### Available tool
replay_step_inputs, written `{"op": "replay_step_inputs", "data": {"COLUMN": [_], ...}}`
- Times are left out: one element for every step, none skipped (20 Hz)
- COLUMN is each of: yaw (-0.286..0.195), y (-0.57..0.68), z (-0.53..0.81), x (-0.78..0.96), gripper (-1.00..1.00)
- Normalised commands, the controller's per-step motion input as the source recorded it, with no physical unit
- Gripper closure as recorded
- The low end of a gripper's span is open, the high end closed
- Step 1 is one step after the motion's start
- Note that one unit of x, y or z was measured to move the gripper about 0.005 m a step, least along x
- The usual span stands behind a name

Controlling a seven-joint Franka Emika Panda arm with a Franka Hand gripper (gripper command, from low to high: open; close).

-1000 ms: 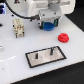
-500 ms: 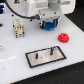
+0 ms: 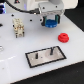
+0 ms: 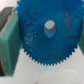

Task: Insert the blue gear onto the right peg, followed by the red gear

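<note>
Pincer (image 3: 50, 22): closed on blue gear (image 4: 48, 31), pads (image 4: 10, 42) pressing its toothed rim, held above tabletop (image 3: 15, 57).

Blue gear (image 3: 49, 22) held aloft; red gear (image 3: 63, 37) lies alone on tabletop, off the base plate.

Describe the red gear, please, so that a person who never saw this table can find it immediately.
Start at the white base plate with its black border, in the middle of the table. Go toward the exterior view's right and a little farther back: the red gear lies flat there, alone. It is the only red thing; the blue gear hangs in the end effector.
</note>
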Motion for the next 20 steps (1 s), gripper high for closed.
{"op": "replay_step_inputs", "data": {"yaw": [0.000, 0.000, 0.000, 0.000, 0.000, 0.000, 0.000, 0.000, 0.000, 0.000, 0.000, 0.000, 0.000, 0.000, 0.000, 0.000, 0.000, 0.000, 0.000, 0.000], "y": [-0.20, -0.19, -0.19, -0.19, -0.19, -0.17, -0.17, -0.17, -0.16, -0.18, -0.19, -0.19, -0.20, -0.19, -0.19, -0.18, -0.18, -0.18, -0.19, -0.18], "z": [0.53, 0.53, 0.51, 0.50, 0.48, 0.48, 0.47, 0.46, 0.44, 0.43, 0.42, 0.41, 0.40, 0.44, 0.37, 0.38, 0.35, 0.32, 0.29, 0.27], "x": [0.85, 0.85, 0.84, 0.84, 0.84, 0.85, 0.86, 0.87, 0.85, 0.84, 0.85, 0.85, 0.85, 0.83, 0.85, 0.85, 0.84, 0.85, 0.87, 0.88], "gripper": [1.00, 1.00, 1.00, 1.00, 1.00, 1.00, 1.00, 1.00, 1.00, 1.00, 1.00, 1.00, 1.00, 1.00, 1.00, 1.00, 1.00, 1.00, 1.00, 1.00]}}
